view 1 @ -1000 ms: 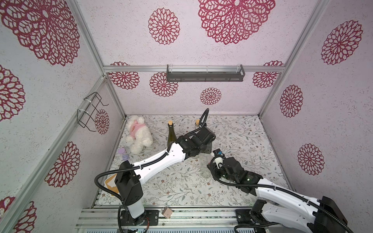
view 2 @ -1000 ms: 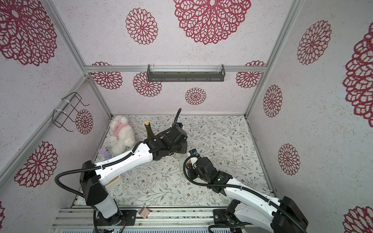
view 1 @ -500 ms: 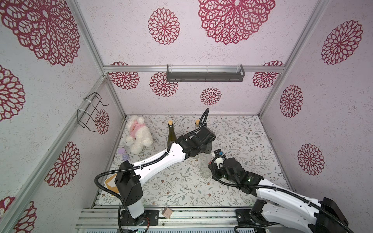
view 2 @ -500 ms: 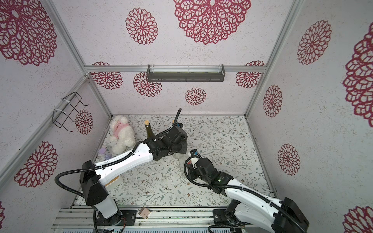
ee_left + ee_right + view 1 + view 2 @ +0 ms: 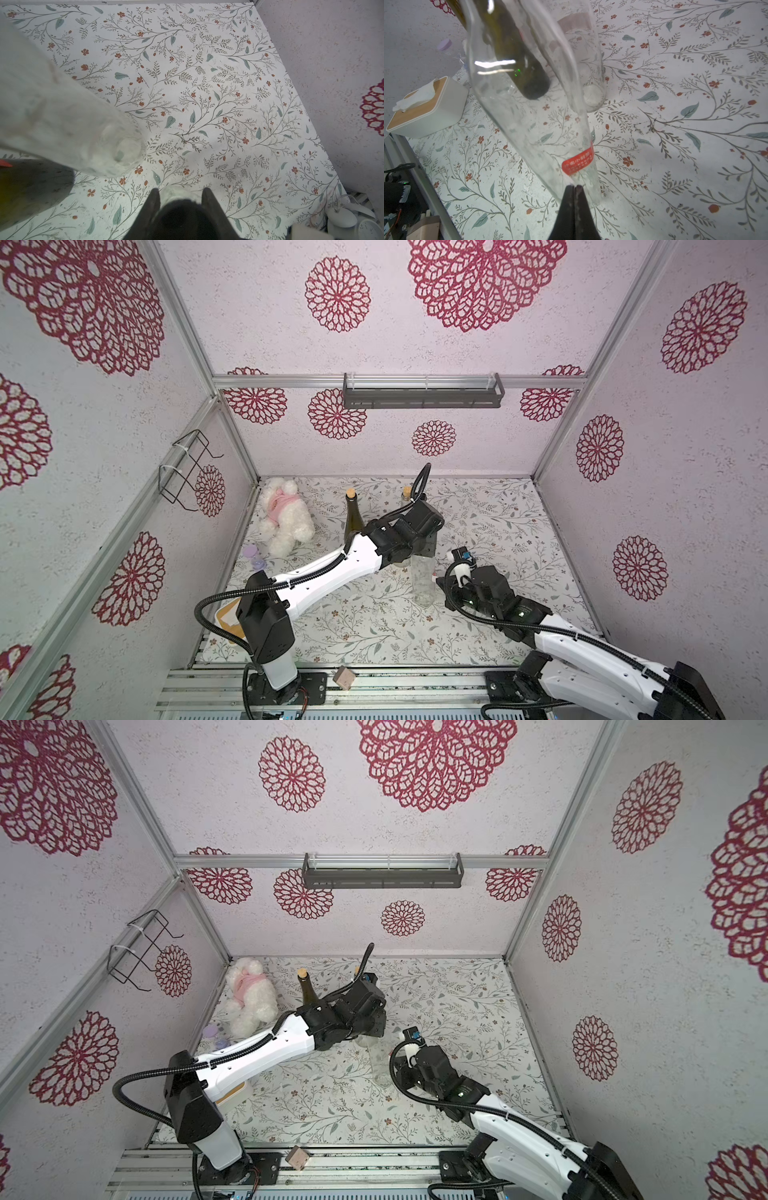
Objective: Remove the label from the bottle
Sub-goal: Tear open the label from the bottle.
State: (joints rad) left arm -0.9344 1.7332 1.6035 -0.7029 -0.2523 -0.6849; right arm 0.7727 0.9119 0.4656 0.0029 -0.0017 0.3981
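Note:
A clear glass bottle [image 5: 423, 583] stands upright on the floral table, also seen in a top view [image 5: 380, 1063]. Low on its wall is a small red label [image 5: 578, 162]. My left gripper [image 5: 181, 194] comes down from above [image 5: 420, 556] and is shut on the bottle's top, which shows pale between the dark fingers [image 5: 154, 200]. My right gripper [image 5: 574, 186] is shut, its tips drawn back a little from the glass, with the label's peeled end between them and the bottle. Whether they pinch the label's edge is not clear. In both top views it [image 5: 439, 581] reaches the bottle from the right [image 5: 395, 1065].
Behind the held bottle stand a dark green corked bottle [image 5: 352, 516] and a second clear bottle [image 5: 588, 68]. A white plush toy [image 5: 286, 519] and a purple lid [image 5: 250, 551] lie at the left. A tissue box [image 5: 428, 108] sits near the front left.
The right gripper's jaws have come fully together and drawn back from the bottle's lower wall. The left arm and the bottle have stayed in place.

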